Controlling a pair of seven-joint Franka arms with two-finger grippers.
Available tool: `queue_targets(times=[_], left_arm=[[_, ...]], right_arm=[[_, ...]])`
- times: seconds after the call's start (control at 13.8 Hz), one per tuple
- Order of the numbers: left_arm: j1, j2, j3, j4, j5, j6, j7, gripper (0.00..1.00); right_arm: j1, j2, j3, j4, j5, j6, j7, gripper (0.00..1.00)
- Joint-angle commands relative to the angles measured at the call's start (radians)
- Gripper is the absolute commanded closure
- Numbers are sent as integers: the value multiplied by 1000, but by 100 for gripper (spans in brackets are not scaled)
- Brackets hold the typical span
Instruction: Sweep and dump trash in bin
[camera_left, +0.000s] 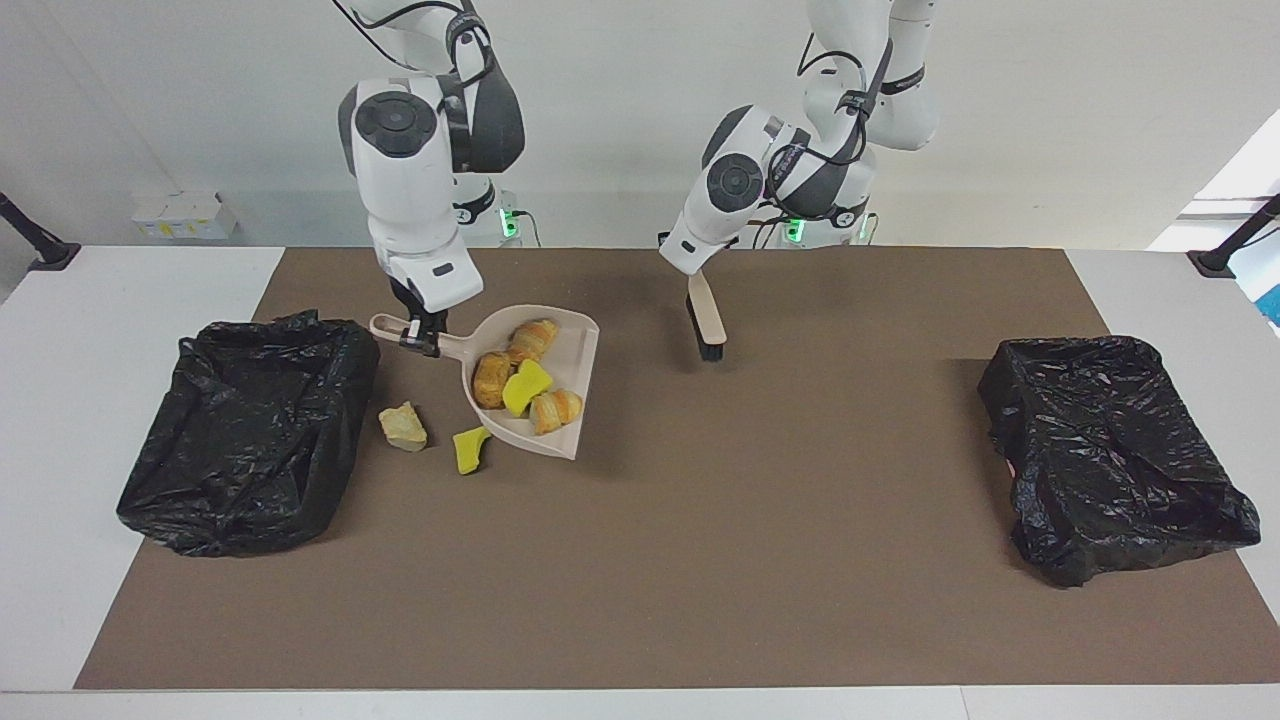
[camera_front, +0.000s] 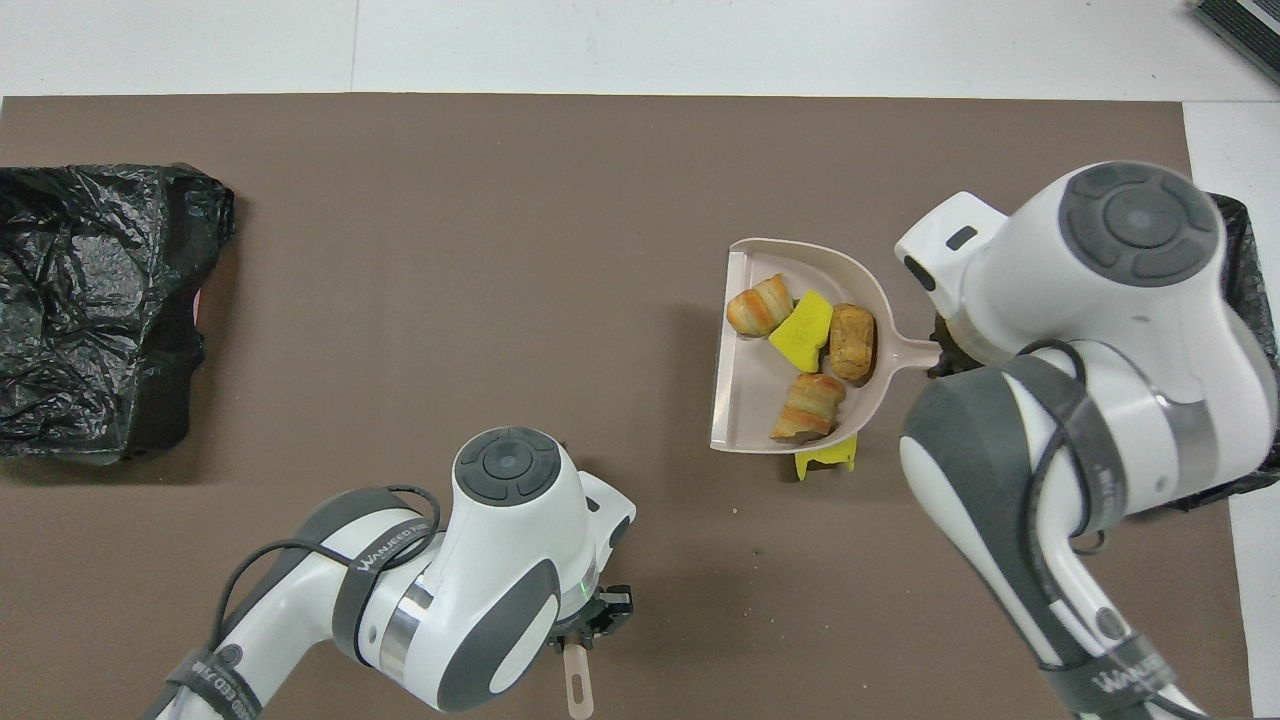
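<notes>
Four trash scraps (camera_left: 520, 375) ride in a beige dustpan (camera_left: 573, 345), lifted & kept roughly level so nothing spills; right gripper (camera_left: 420, 338) is clamped on its handle, near the black-bagged bin (camera_left: 245, 430); three scraps (camera_left: 403, 425) lie on the mat beside it; left gripper (camera_left: 692, 280), fingers pinching the brush (camera_left: 708, 322), waits clear.

Yellow trash (camera_left: 526, 385), beige dustpan (camera_left: 585, 340)

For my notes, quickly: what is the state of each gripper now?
Left gripper: shut on the brush, over the mat.
Right gripper: shut on the dustpan handle, pan lifted with four scraps.
</notes>
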Motion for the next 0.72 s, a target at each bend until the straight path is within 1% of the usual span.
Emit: queue_targets(times=[0.0, 0.22, 0.43, 0.58, 0.65], left_arm=[[-69, -32, 13, -41, -28, 47, -24, 100], [-92, -62, 13, -137, -28, 112, -30, 100], [-104, -75, 12, -168, -34, 141, -61, 100], [-125, -72, 13, -176, -35, 152, -67, 100], [-132, -60, 13, -181, -35, 164, -67, 100]], right_arm=[[-109, -19, 9, 25, 1, -41, -143, 100], [-246, -22, 7, 25, -17, -40, -287, 100], [-372, -21, -7, 25, -40, -8, -370, 100], [-426, -19, -5, 25, -169, 70, -369, 100], [-449, -21, -7, 20, -230, 148, -360, 100]])
